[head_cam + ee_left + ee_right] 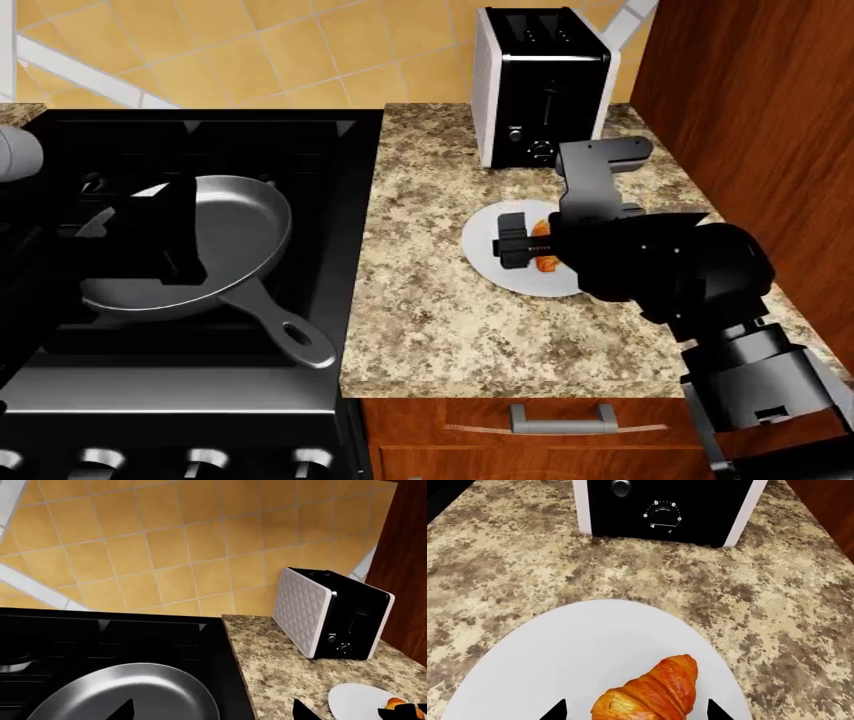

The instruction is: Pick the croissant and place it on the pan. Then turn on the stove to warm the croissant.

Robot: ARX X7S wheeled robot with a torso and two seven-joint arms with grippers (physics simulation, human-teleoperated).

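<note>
Now right pincer [635,711] apart, straddling croissant [650,690] on plate [560,650]; left pincer [210,712] apart over pan [127,692]

The croissant [648,692] is cut off by the right wrist picture's edge between the right gripper's [636,711] 2 fingertips, the pan [214,245] is partly hidden beneath the left gripper [140,240], and only 4 stove [187,150] knobs are visible.

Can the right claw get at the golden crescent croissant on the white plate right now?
Probably yes: the right claw is open, its tips either side of the golden crescent croissant on the round white plate, with nothing between them.
</note>
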